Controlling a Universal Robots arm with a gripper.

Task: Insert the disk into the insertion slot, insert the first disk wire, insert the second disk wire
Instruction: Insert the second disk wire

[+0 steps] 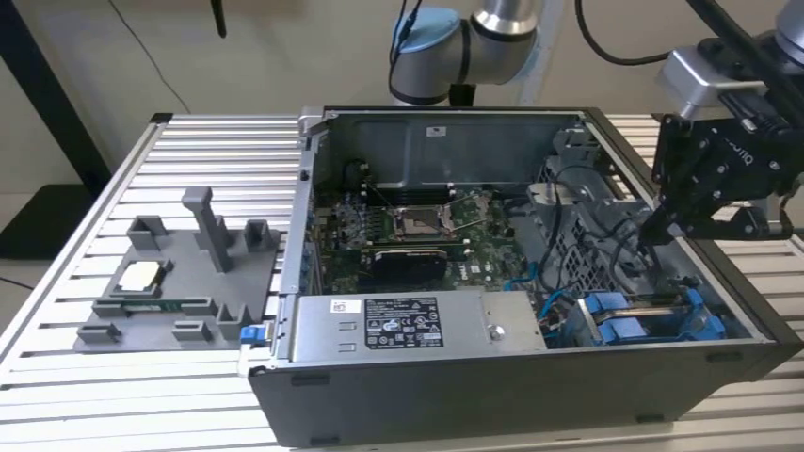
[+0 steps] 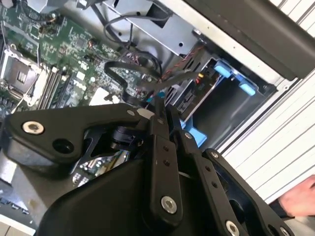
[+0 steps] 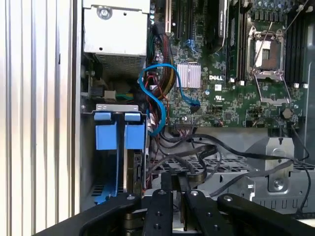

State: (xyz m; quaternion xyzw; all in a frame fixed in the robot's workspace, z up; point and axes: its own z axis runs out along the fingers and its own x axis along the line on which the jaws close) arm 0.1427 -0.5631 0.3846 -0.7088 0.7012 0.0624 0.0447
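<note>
1. Exterior view: the open case [image 1: 503, 282] lies on the slatted counter [image 1: 75, 414], and the tool [image 1: 656, 231] hangs over the drive bay at the exterior view's right, just above the cables.
2. The disk [image 1: 647, 320], in its blue carrier, already sits in the bay slot; its blue tabs show in the first wrist view [image 3: 119, 130] and in the second wrist view [image 2: 236, 78]. I judge the first step done.
3. The tool's fingers [image 3: 165, 184] are drawn close together over the black cables [image 3: 197, 157]. In the second wrist view the tips [image 2: 160, 105] seem to pinch something thin, perhaps a wire, but the angle is poor and I cannot tell what, if anything, is held.
4. A blue data cable [image 3: 157, 98] loops loose beside the bay, so neither wire looks plugged into the disk yet; that part appears left.
5. A hand [image 2: 300, 199] shows at the edge of the second wrist view, outside the case.
</note>
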